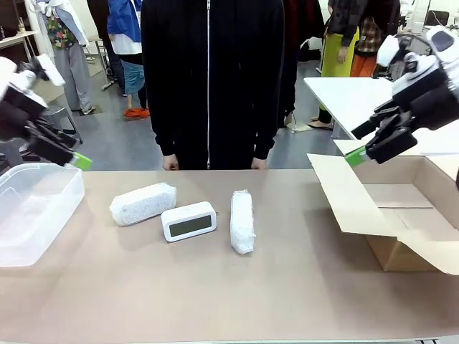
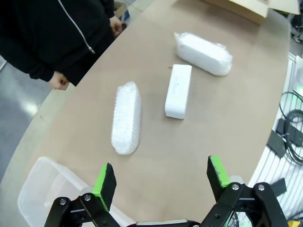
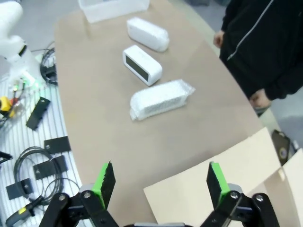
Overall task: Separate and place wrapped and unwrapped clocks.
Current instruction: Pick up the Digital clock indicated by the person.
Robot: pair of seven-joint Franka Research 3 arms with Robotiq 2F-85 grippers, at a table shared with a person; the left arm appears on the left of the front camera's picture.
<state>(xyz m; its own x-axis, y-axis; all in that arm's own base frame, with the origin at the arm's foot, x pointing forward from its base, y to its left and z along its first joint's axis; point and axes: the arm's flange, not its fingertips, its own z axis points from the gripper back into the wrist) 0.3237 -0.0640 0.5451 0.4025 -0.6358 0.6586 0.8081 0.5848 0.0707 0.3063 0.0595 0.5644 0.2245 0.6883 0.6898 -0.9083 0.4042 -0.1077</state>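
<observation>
Tan tabletop (image 1: 301, 287) carries the bare clock (image 1: 189, 221) mid-table, with the left wrapped clock (image 1: 143, 203) and right wrapped clock (image 1: 242, 221) beside it. The foam looks soft and light, so I'd pinch across the middle. My left gripper (image 2: 161, 175) and right gripper (image 3: 160, 175) gape wide, empty.

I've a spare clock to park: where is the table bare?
The near strip of table in front of everything is bare, as is the stretch between the right wrapped bundle and the cardboard box. Crowded: the bare clock sits close between that bundle and the left wrapped bundle.
</observation>
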